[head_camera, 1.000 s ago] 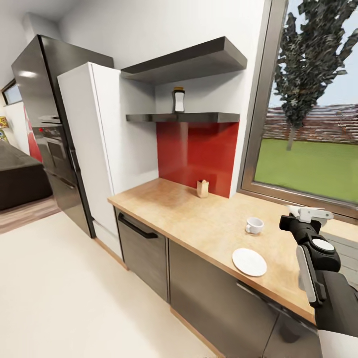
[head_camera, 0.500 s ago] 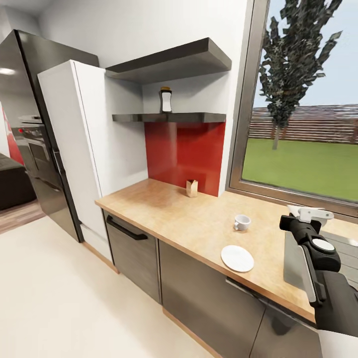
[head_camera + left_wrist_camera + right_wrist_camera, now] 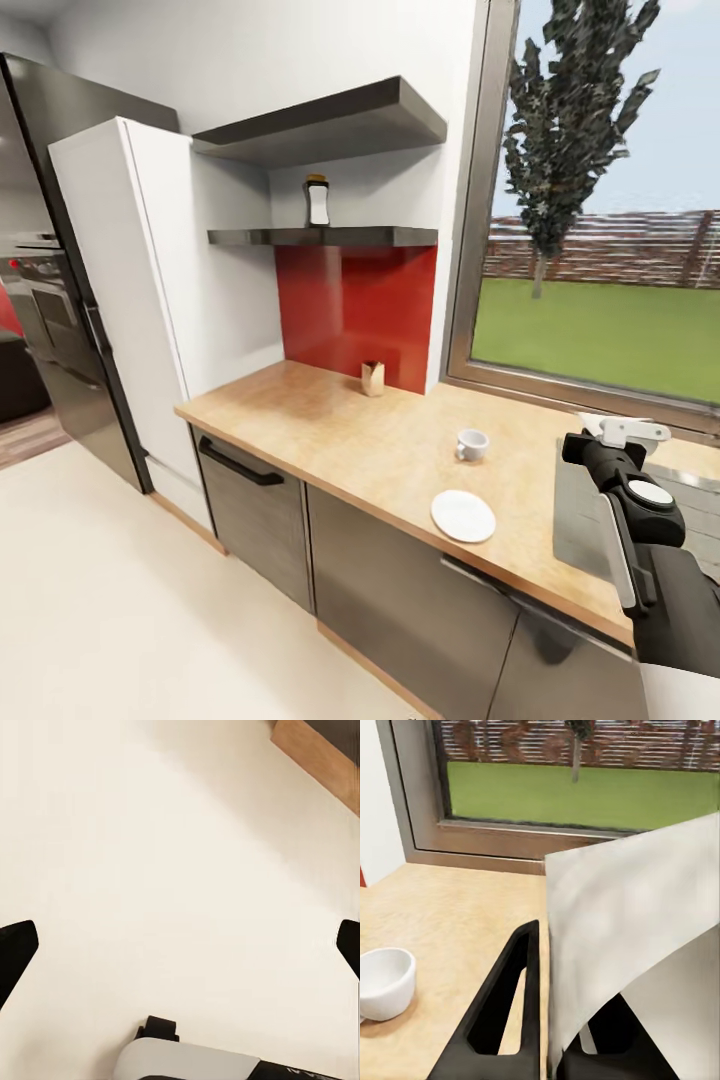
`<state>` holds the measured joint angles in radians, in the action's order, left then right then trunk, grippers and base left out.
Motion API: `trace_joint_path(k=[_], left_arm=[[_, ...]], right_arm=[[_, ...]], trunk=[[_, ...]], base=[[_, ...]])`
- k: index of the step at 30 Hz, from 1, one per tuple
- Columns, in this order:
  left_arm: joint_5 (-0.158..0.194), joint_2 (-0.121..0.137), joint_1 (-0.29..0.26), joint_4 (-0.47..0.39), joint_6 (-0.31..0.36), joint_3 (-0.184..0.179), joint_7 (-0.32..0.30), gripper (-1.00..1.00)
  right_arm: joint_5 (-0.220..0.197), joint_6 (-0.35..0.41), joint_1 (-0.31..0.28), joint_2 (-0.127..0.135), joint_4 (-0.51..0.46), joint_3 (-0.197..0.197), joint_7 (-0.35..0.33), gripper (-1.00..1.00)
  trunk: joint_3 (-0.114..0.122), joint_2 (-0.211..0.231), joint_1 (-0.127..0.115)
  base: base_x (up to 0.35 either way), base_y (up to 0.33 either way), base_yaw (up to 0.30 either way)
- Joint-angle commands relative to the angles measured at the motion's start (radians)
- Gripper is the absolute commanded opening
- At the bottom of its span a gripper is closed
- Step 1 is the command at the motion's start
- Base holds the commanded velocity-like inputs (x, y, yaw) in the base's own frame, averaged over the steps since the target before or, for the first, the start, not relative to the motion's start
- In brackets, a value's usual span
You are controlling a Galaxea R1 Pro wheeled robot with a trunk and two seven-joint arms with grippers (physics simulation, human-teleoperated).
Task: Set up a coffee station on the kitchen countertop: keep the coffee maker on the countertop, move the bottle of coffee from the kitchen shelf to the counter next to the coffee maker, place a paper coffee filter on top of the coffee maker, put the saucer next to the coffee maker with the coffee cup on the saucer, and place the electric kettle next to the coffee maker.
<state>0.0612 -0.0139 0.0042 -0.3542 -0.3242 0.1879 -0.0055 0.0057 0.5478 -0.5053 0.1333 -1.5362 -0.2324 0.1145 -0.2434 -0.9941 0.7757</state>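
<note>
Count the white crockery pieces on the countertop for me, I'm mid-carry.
2. The coffee cup stands on the kitchen countertop toward the window; the saucer lies apart from it near the front edge. More may sit beyond the frame's right edge.

Bright, even daylight comes through the large window (image 3: 600, 290). The light wood-grain worktop (image 3: 380, 450) carries only faint shadows. The glossy tall black fridge (image 3: 60, 280) shows soft reflections. Straight lines lean at the head view's edges; renders look slightly soft.

Red splashback (image 3: 355, 305), dark shelves (image 3: 325, 236), window (image 3: 600, 250), cream floor (image 3: 120, 600)
</note>
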Motion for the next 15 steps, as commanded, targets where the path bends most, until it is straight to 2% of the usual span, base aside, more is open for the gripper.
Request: trace_joint_path(k=[1,15], left_arm=[[0.006,0.000,0.000,-0.002,-0.001,0.000,-0.001,1.00],[0.006,-0.001,0.000,-0.002,-0.001,-0.001,-0.001,1.00]], right_arm=[[-0.004,0.005,-0.001,0.000,-0.001,0.001,0.001,-1.00],[-0.004,0.006,-0.001,0.000,-0.001,0.001,0.001,-1.00]], trunk=[[-0.001,-0.001,0.000],[-0.001,-0.001,0.000]], base=[[0.000,0.000,-0.267],[0.000,0.000,-0.279]])
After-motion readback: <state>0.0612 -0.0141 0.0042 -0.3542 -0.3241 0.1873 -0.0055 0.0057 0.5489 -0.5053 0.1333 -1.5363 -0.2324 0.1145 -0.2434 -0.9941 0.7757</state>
